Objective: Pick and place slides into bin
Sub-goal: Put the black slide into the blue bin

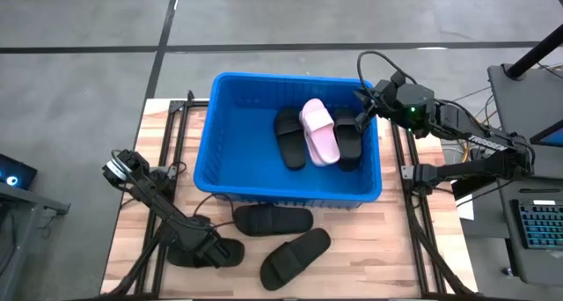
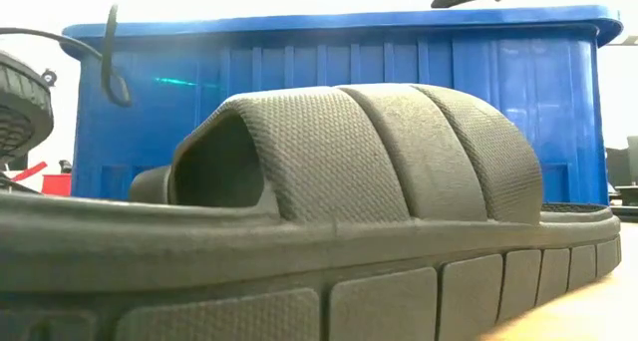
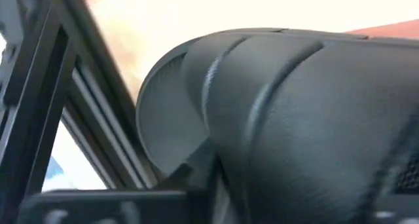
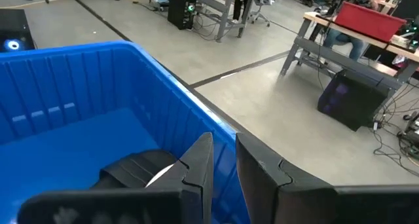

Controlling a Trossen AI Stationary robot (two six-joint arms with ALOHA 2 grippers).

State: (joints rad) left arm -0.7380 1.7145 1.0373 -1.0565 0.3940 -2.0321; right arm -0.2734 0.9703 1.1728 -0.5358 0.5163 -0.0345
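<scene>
Slides lie split: two black and two pink (image 1: 320, 131) already sit in the bin (image 1: 230, 151); two black remain on the counter (image 1: 387, 248); the left tool (image 1: 214, 252) clamps a third; the right tool (image 1: 361, 105), fingers nearly together and empty, hovers at the bin's rim.

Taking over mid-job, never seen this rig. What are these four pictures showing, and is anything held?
Two dark robot arms with two-finger grippers work at a wooden table. One picture looks straight down; one sits at table height, filled by a nearby black foam slide; two look out from the wrists. The large blue plastic bin holds two overlapping pink slides between two black slides. Two more black slides lie on the table. The left gripper holds a third, raised off the table. The right gripper hovers by the bin's right rim, fingers close together, empty.
</scene>
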